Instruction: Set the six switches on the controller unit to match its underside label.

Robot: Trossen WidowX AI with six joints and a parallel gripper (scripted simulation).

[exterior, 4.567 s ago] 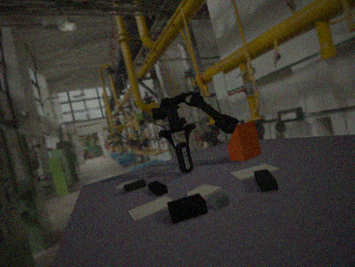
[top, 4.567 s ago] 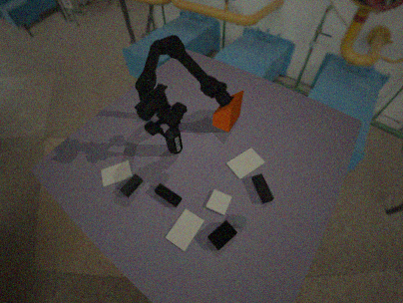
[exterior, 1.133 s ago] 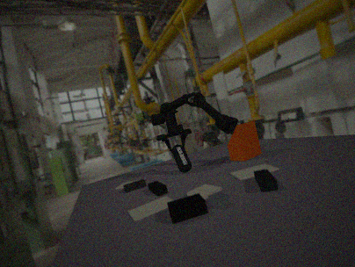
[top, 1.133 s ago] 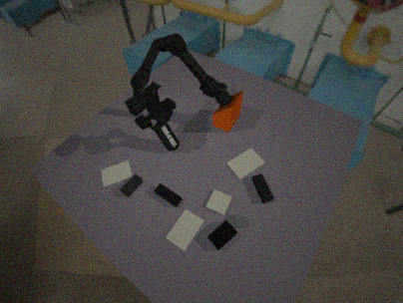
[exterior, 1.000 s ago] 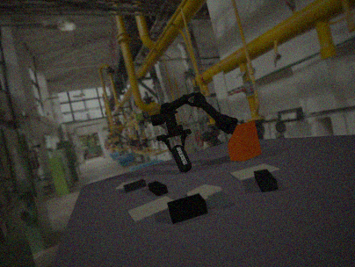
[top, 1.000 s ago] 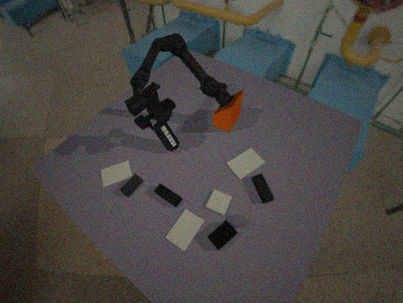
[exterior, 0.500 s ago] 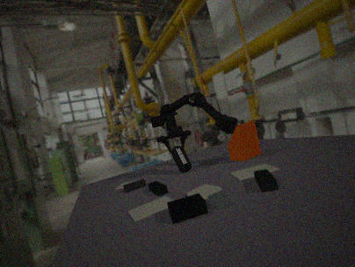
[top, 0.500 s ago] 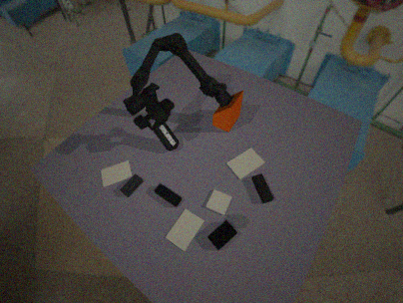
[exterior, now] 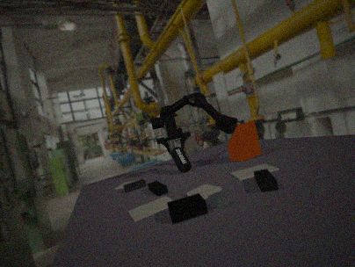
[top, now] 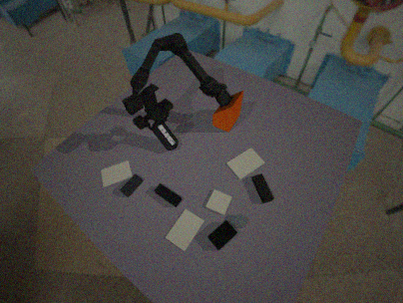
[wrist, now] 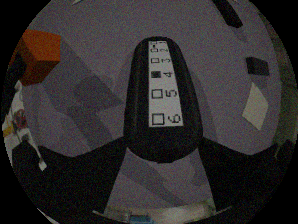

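Observation:
The dark controller unit (top: 172,145) (exterior: 184,166) (wrist: 163,145) is held up off the bench, tilted lengthwise, its underside facing the wrist camera. The gripper (top: 156,124) (exterior: 177,144) is shut on its near end, one finger on each side. The white label (wrist: 165,105) shows six numbered squares in the wrist view. Squares 6, 5 and 3 look empty, and square 4 is filled. Squares 2 and 1 are small and foreshortened at the far end; I cannot tell them surely. The rocker switches face away and are hidden.
An orange block (top: 228,117) (exterior: 244,142) (wrist: 41,52) stands by the arm's base. Pale flat plates (top: 185,229) (top: 245,163) (top: 116,173) and dark modules (top: 168,194) (top: 222,234) (top: 262,187) (exterior: 187,208) lie on the bench (top: 279,249) beyond the unit.

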